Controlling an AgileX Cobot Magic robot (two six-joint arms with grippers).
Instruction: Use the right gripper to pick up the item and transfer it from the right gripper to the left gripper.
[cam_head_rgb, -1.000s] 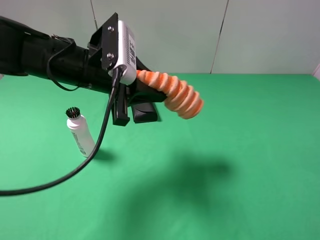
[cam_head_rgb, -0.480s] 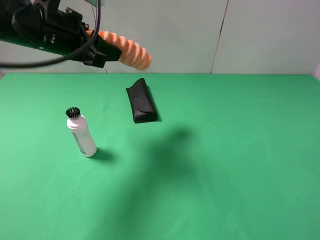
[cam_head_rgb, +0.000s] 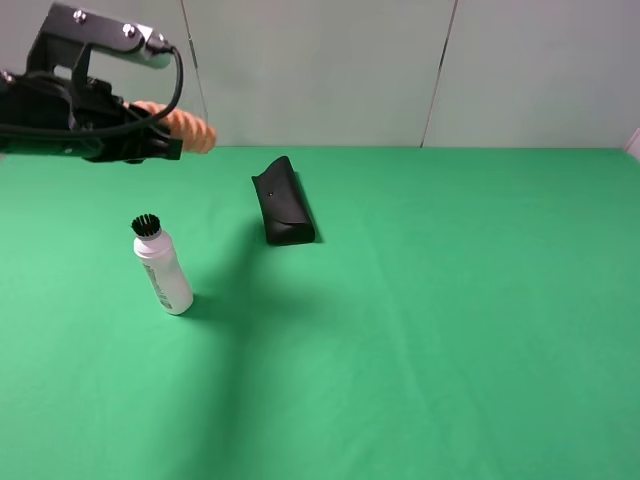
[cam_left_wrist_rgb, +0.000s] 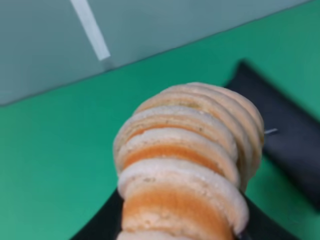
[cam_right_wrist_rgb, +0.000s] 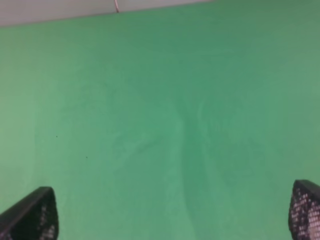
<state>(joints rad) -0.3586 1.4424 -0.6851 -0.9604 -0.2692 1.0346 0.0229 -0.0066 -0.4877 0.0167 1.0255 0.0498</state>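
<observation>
The left tool (cam_head_rgb: 150, 148) hangs high over the far-left corner of the green desk (cam_head_rgb: 430, 320), its black jaws clamped on one end of the item (cam_head_rgb: 188, 128), an orange-and-cream spiral-ridged roll. The roll sticks out rightward from the jaws, clear of the desk and held in the air in front of the pale back wall (cam_head_rgb: 330, 70). A thick black cable (cam_head_rgb: 176, 82) loops from the arm up to the camera block mounted above it.

Seen from the left wrist camera, the item (cam_left_wrist_rgb: 187, 165) fills the middle of the view, its ridges stacked one behind another, with the dark jaws showing on either side at its base.

On the desk below, a white brush-capped bottle (cam_head_rgb: 163, 265) stands slightly tilted at the left, its black bristles on top. A flat black case (cam_head_rgb: 282, 203) lies farther back and to the right of the bottle, well apart from it, near the middle of the desk.

The right tool (cam_right_wrist_rgb: 170, 210) is outside the overhead view. Its own camera shows only two black fingertips (cam_right_wrist_rgb: 35, 212) set wide apart, with nothing but bare green desk between them.
</observation>
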